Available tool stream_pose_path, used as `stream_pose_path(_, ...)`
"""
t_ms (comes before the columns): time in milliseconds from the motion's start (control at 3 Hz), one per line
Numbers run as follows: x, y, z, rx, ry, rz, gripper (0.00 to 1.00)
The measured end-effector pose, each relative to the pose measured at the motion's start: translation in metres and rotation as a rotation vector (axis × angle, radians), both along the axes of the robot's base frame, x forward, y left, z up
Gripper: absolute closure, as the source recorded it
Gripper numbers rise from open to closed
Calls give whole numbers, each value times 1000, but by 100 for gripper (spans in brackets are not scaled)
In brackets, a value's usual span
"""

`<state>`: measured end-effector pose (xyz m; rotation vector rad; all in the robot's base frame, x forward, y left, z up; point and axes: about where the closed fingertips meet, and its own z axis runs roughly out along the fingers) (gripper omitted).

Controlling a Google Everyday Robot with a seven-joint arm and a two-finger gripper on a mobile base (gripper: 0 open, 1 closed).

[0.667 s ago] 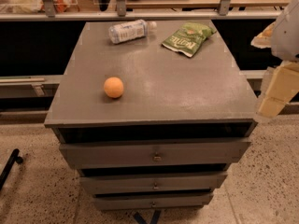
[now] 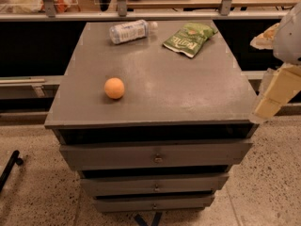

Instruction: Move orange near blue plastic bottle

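The orange (image 2: 114, 88) sits on the grey cabinet top (image 2: 188, 93), left of the middle and towards the front. The blue plastic bottle (image 2: 128, 31) lies on its side at the back left of the top, its white cap pointing right. My gripper (image 2: 276, 94) hangs at the right edge of the view, just off the cabinet's front right corner. It is far from the orange and holds nothing that I can see.
A green crinkly snack bag (image 2: 190, 38) lies at the back right of the top, right of the bottle. Three drawers (image 2: 155, 157) sit below the top. A shelf rail (image 2: 141, 14) runs behind the cabinet. A black bar (image 2: 8, 169) lies on the floor at left.
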<state>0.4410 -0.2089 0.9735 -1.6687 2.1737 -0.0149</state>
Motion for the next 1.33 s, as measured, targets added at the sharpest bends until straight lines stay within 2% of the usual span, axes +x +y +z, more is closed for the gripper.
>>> stream_pose_path(333,12,17,-10,195,-47,1,0)
stream_pose_path(667,30,31,-22,319,-81,-22,0)
stream_pose_path(1000,46,44,-42,390,-92,-23,0)
stream_pose_path(1333,54,54,-77,484,-73,-61,0)
